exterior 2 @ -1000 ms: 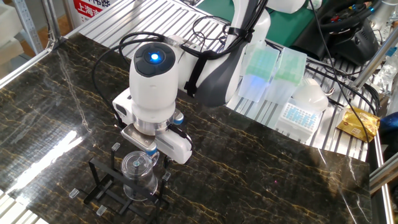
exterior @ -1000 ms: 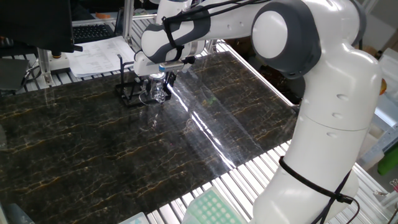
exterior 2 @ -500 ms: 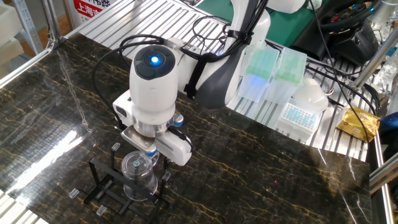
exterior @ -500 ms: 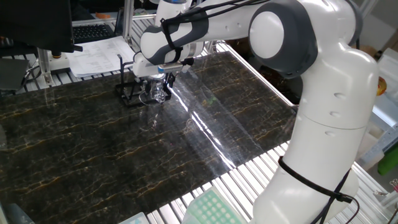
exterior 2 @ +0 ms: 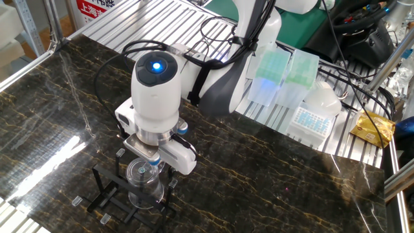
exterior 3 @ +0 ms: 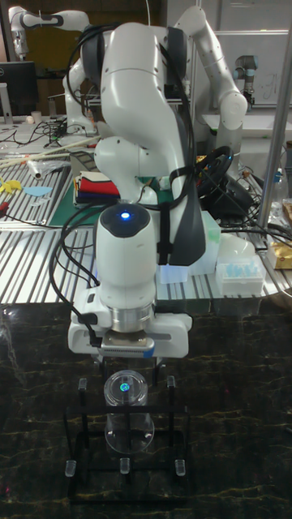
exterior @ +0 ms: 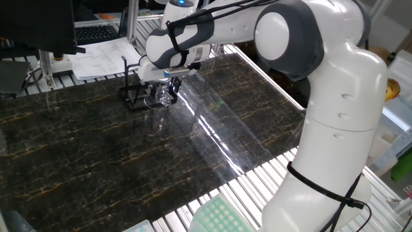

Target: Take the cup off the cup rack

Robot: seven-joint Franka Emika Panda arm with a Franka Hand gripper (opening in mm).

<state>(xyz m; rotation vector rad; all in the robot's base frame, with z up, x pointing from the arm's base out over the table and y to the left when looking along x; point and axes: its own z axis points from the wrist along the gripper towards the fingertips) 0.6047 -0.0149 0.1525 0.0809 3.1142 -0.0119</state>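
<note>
Tall fixed view: end effector [exterior 3: 123, 363] above cup [exterior 3: 126, 410] on cup rack [exterior 3: 81, 431]; gripper open

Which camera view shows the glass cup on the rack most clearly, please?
The tall fixed view: the cup faces the camera, round top and body both visible between the rack pegs. The other fixed view shows it from above, partly under the pincer. In one fixed view it is small and far.

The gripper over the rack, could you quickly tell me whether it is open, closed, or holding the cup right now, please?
Gripper: directly above the cup on the cup rack; fingers open, not holding the cup.
</note>
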